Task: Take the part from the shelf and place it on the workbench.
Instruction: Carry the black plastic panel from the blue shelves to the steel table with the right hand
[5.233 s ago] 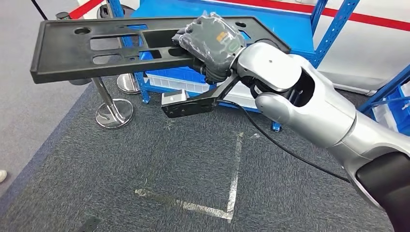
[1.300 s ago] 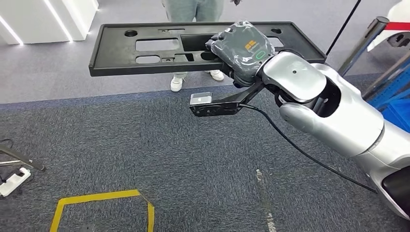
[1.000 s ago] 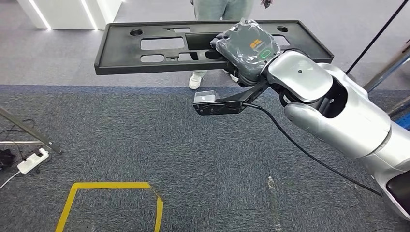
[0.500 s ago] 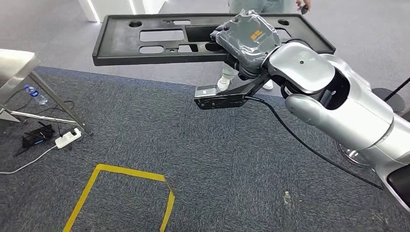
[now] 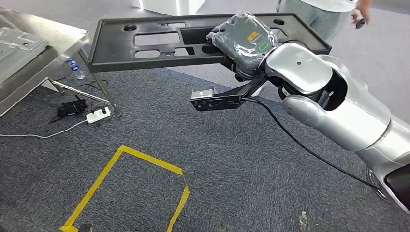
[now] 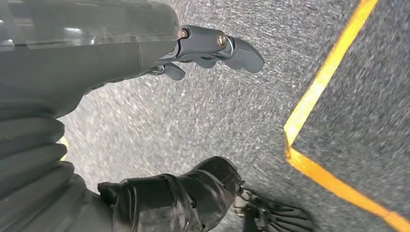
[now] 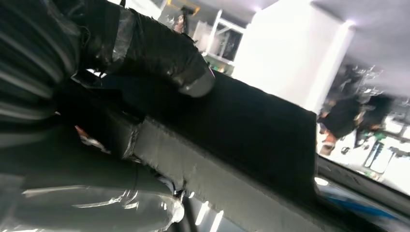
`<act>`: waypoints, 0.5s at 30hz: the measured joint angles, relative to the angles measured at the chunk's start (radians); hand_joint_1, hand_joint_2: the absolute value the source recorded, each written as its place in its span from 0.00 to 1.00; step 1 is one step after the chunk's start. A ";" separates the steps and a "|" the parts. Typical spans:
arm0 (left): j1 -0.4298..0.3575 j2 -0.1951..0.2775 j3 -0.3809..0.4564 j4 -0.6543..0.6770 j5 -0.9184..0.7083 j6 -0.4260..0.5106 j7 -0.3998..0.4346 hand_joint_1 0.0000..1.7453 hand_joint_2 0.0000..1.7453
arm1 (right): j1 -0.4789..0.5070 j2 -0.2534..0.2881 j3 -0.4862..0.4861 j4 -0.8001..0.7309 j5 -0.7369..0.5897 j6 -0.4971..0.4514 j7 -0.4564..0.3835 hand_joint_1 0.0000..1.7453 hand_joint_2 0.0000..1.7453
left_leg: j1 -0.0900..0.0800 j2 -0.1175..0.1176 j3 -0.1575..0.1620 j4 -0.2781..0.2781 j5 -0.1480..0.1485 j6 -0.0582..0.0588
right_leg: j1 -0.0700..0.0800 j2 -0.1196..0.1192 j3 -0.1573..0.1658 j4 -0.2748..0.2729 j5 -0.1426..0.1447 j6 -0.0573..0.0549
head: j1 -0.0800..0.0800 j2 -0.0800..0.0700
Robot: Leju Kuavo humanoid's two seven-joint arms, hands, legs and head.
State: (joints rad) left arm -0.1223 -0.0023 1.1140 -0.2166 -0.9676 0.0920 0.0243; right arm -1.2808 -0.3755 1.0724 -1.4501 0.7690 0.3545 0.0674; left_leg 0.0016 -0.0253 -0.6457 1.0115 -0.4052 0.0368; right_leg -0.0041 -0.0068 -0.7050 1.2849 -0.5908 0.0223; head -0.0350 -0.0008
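The right hand (image 5: pixel 240 42) is grasping the part (image 5: pixel 159 42), a long black flat panel with cut-out slots and raised edges, and is holding it level in the air above the grey carpet (image 5: pixel 232 159), with the hand wrapped over the panel's near edge toward its right-hand end. In the right wrist view the dark fingers (image 7: pixel 159 53) are lying across the panel's black surface (image 7: pixel 251 130), pressed against it. The workbench (image 5: pixel 34 48) (a steel-topped table on slanted metal legs) is standing at the far left, well apart from the hand, and the panel's left end is hanging just beside its corner without resting on it. A yellow tape outline (image 5: pixel 130 188) is lying on the carpet below. A white power strip (image 5: pixel 98 115) is sitting on the floor under the bench. A person (image 5: pixel 329 12) is standing beyond the panel's right end. The left hand (image 6: pixel 159 121) is hanging over the carpet with nothing in it, its thumb and fingers apart.
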 joint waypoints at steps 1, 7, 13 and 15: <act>-0.001 0.000 0.000 0.000 0.002 0.000 -0.001 0.00 1.00 | 0.004 0.000 0.001 0.002 -0.001 0.000 -0.002 1.00 1.00 | 0.000 -0.016 0.000 0.001 0.000 0.000 | 0.000 0.005 -0.020 0.031 0.001 0.000 | 0.000 0.000; 0.000 -0.001 0.001 0.000 0.004 0.000 -0.002 0.00 1.00 | 0.006 0.001 0.002 0.011 -0.001 0.000 -0.004 1.00 1.00 | 0.006 -0.106 -0.013 0.022 -0.005 -0.018 | -0.013 0.082 0.092 -0.239 0.140 -0.003 | -0.001 0.000; 0.008 -0.003 0.001 0.000 0.006 0.014 0.000 0.00 1.00 | 0.003 0.012 0.003 0.020 0.006 -0.010 -0.005 1.00 1.00 | 0.008 -0.037 -0.075 0.120 -0.056 -0.048 | -0.007 0.013 0.104 -0.261 0.149 -0.035 | -0.010 0.000; 0.005 -0.003 0.001 0.000 0.007 0.020 0.001 0.00 1.00 | 0.002 0.014 0.004 0.023 0.005 -0.014 -0.005 1.00 1.00 | 0.009 0.006 -0.133 0.243 -0.109 -0.051 | -0.001 -0.013 0.104 -0.261 0.149 -0.039 | -0.013 0.000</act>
State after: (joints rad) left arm -0.1177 -0.0055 1.1151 -0.2163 -0.9610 0.1120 0.0249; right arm -1.2788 -0.3616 1.0761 -1.4267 0.7736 0.3402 0.0626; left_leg 0.0108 -0.0198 -0.7784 1.2548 -0.5140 -0.0140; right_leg -0.0055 -0.0198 -0.6012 1.0240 -0.4420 -0.0172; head -0.0483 -0.0008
